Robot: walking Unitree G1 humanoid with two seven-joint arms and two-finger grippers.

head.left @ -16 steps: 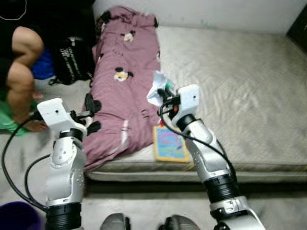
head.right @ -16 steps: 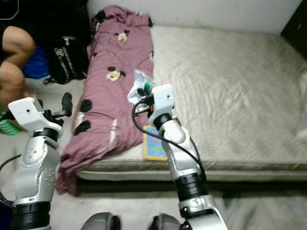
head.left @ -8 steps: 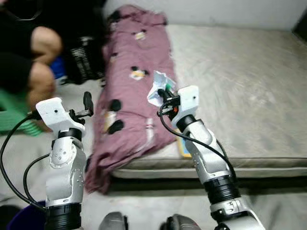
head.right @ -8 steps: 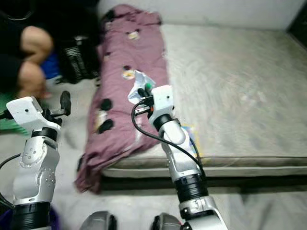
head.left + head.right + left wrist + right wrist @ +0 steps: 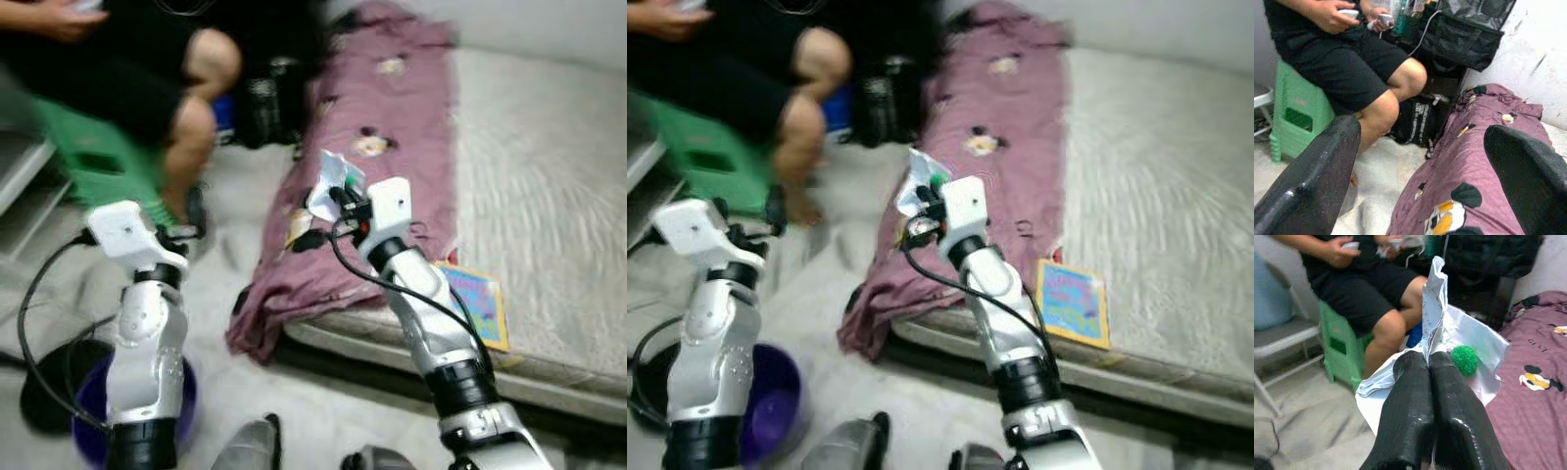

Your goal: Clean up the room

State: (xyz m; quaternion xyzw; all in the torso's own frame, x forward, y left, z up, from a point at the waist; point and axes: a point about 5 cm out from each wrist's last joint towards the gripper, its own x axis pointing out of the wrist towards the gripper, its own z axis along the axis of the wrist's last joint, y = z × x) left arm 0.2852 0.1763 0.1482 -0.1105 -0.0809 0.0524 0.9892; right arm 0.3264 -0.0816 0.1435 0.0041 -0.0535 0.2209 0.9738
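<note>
My right gripper (image 5: 340, 199) is shut on a crumpled white paper (image 5: 331, 182), held up over the edge of the bed. In the right wrist view the two fingers (image 5: 1409, 382) press together on the paper (image 5: 1469, 335), and a small green fuzzy ball (image 5: 1465, 359) sits against it. My left gripper (image 5: 195, 210) is raised over the floor to the left. Its jaws stand wide open with nothing between them, and its fingers (image 5: 1317, 171) frame the person and the blanket. A purple bin (image 5: 772, 403) stands on the floor by my left arm's base.
A pink blanket with cartoon mice (image 5: 392, 147) hangs off the mattress (image 5: 558, 196). A colourful book (image 5: 474, 304) lies at the mattress edge. A person sits on a green stool (image 5: 93, 157) at the left, a black bag (image 5: 269, 103) beside them. A black cable loops on the floor.
The camera has swung left, so the bed slid right and the person, stool and purple bin came into view. The right gripper still holds the paper; both arms have swung with the camera.
</note>
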